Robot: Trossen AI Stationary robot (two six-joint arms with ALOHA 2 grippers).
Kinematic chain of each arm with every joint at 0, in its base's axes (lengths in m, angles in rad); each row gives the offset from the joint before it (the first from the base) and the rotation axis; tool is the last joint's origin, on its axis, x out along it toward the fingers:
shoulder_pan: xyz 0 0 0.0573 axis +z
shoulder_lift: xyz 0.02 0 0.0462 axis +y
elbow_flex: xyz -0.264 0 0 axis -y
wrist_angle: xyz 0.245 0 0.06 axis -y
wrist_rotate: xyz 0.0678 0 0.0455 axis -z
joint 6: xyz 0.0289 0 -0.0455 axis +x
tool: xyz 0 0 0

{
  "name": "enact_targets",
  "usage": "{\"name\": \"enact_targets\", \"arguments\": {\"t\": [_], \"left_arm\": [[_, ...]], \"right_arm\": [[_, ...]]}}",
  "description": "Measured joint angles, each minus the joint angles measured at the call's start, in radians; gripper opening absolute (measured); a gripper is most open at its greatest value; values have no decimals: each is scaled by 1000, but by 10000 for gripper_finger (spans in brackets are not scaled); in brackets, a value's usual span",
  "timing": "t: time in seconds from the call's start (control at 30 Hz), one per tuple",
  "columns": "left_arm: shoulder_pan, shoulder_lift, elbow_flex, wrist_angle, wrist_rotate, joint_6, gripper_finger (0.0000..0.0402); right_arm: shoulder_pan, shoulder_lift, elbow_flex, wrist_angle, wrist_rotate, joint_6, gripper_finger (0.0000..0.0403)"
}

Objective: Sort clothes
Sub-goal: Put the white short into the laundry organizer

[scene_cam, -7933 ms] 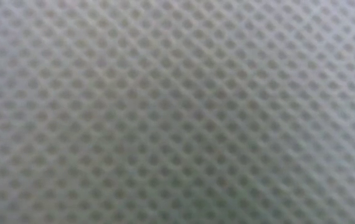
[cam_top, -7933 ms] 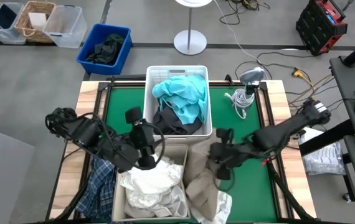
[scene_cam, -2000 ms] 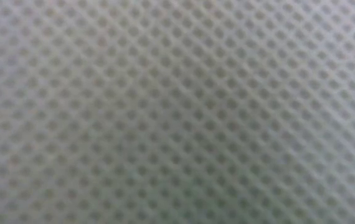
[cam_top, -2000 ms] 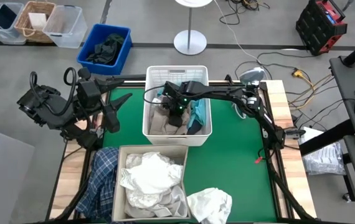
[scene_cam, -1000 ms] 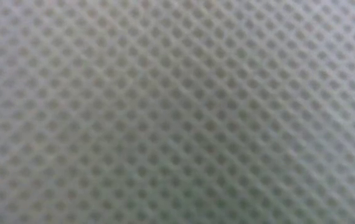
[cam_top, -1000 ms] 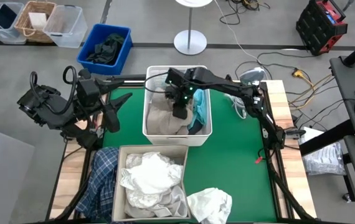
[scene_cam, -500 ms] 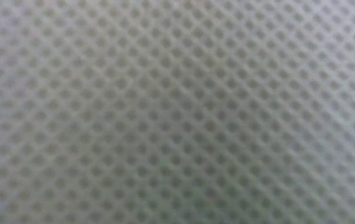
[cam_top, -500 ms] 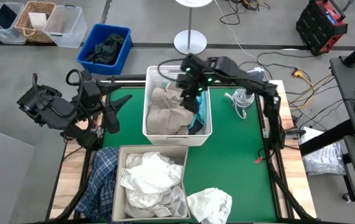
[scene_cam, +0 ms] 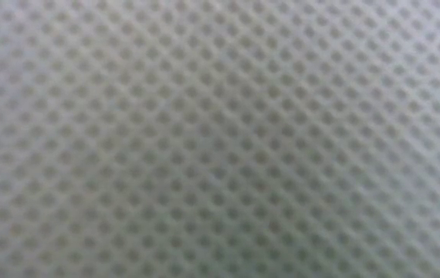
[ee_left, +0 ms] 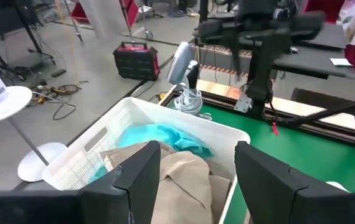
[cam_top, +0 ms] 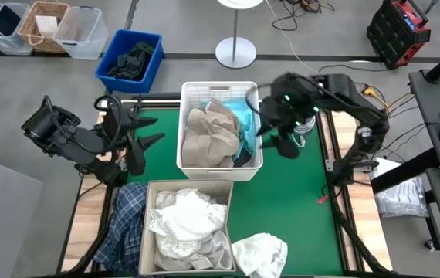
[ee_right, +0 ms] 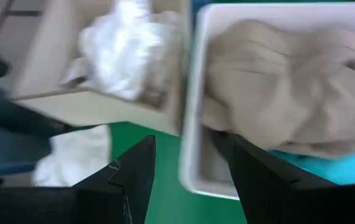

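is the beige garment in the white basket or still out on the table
In the basket. The beige garment lies crumpled on top inside the white basket, over the teal garment; no gripper holds it.

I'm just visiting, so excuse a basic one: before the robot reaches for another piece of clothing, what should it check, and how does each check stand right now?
1. Right gripper empty and open: ok; it holds nothing, beside the white basket.
2. Beige garment fully inside the white basket: ok, lying on top.
3. Left gripper out of the way: ok; open, parked at the table's left edge.
4. Next piece reachable: ok; a white garment lies loose on the green mat.
5. Plaid shirt: not ok, hanging outside the beige box.
6. Low view usable: not ok, blocked by mesh.
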Motion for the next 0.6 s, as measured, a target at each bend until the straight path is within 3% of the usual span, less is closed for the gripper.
{"name": "enact_targets", "arguments": {"t": [0.23,0.6], "left_arm": [[0,6,-10,-17,8,0,185],[0,8,-39,-18,12,1,185]], "right_arm": [[231,-11,-2,6,92,105,186],[537,-8,-80,10,120,359,179]]}}
